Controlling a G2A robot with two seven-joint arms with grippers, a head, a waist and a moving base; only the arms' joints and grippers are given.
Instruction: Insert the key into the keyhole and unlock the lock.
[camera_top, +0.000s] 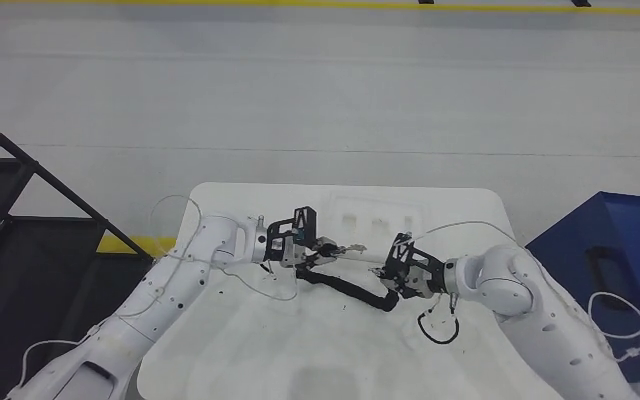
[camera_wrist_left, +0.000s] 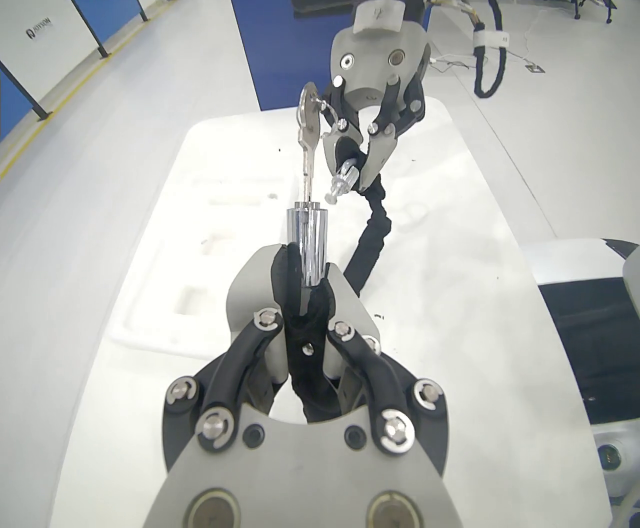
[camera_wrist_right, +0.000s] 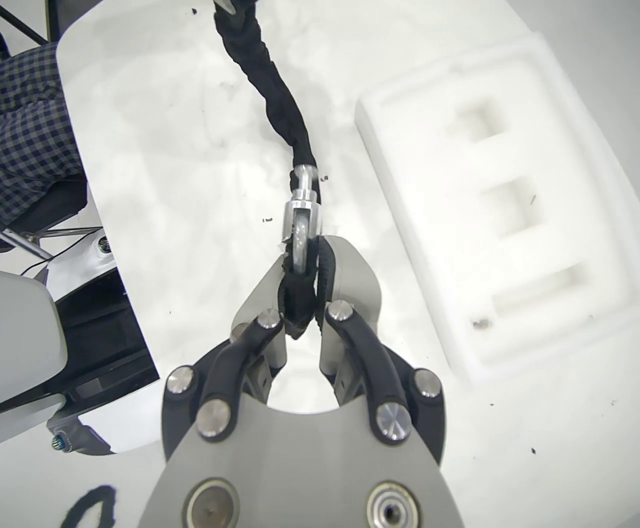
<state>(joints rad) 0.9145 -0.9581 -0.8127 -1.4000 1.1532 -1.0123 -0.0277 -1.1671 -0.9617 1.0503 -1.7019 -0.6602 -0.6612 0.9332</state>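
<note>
Key (camera_wrist_left: 309, 120) is already seated blade-first in the end of the chrome lock cylinder (camera_wrist_left: 309, 240), so by my read the insert part is done and the turn is too: the lock is open, its plug end out of the cylinder. The left gripper (camera_wrist_left: 306, 280) has its fingers clamped on the black cable just below that cylinder, holding it up off the table (camera_wrist_right: 175, 200). The key's long axis runs straight in line with the cylinder, pointing away from the left fingers and toward the right gripper (camera_wrist_right: 302, 265), so the bow is out of the left arm's reach and the right arm is clearly the nearer one. The right fingers aren't free. They're pinched on the metal plug end (camera_wrist_right: 300, 212) of the black cable (camera_wrist_right: 280, 100). The left wrist view gives you the key and the plug end just beside the cylinder's mouth, apparently not touching it. The right wrist view has the grip on the plug close up, plus the white foam tray (camera_wrist_right: 500, 200) nearby on the table. From the top view the two grippers face each other with the key between them, but the keyhole itself is too small to make out.
</note>
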